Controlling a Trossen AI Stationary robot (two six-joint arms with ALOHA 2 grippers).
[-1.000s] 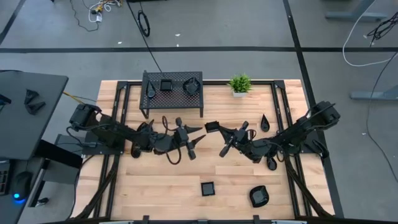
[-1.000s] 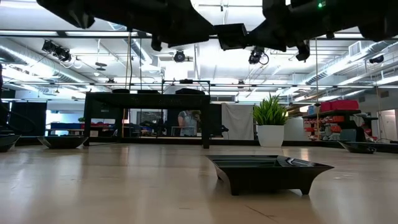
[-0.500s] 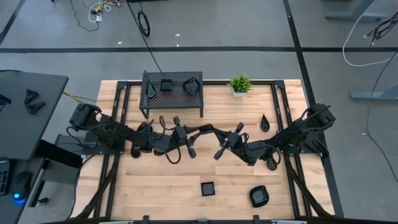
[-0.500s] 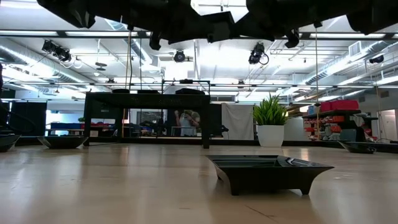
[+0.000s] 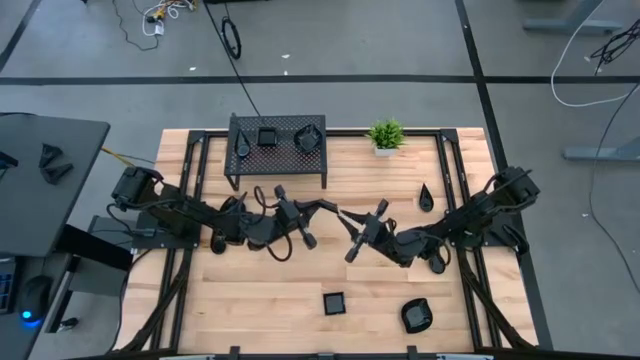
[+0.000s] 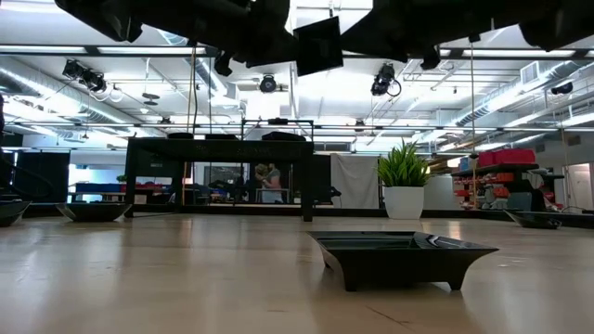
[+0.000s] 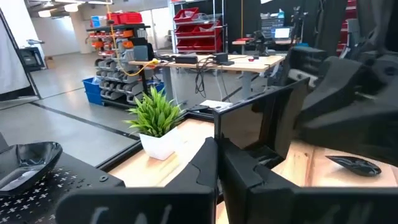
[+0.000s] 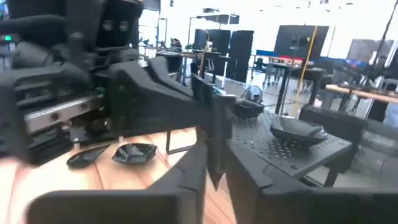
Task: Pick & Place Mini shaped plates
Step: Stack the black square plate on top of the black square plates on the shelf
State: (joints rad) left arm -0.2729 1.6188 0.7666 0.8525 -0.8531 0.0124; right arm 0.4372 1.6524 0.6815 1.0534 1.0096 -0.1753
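The left gripper (image 5: 322,211) is clamped on the edge of a small square plate (image 6: 318,44), which hangs tilted in the air over the middle of the table (image 5: 250,300). The right gripper (image 5: 357,230) sits right against the plate's other side. It is opening to let go.

This looks like a mid-air handover of 1 plate between the 2 arms. Next, the right arm would need to back off clear. The left arm could then carry the plate toward the rack (image 5: 245,128), which already holds 3 plates.

The contact points are hard to make out, as dark arms and the dark plate merge from above. In the low view the arms are cut off at the top edge. Another square plate (image 5: 334,302) and a rounded one (image 5: 416,316) wait on the table near the front.
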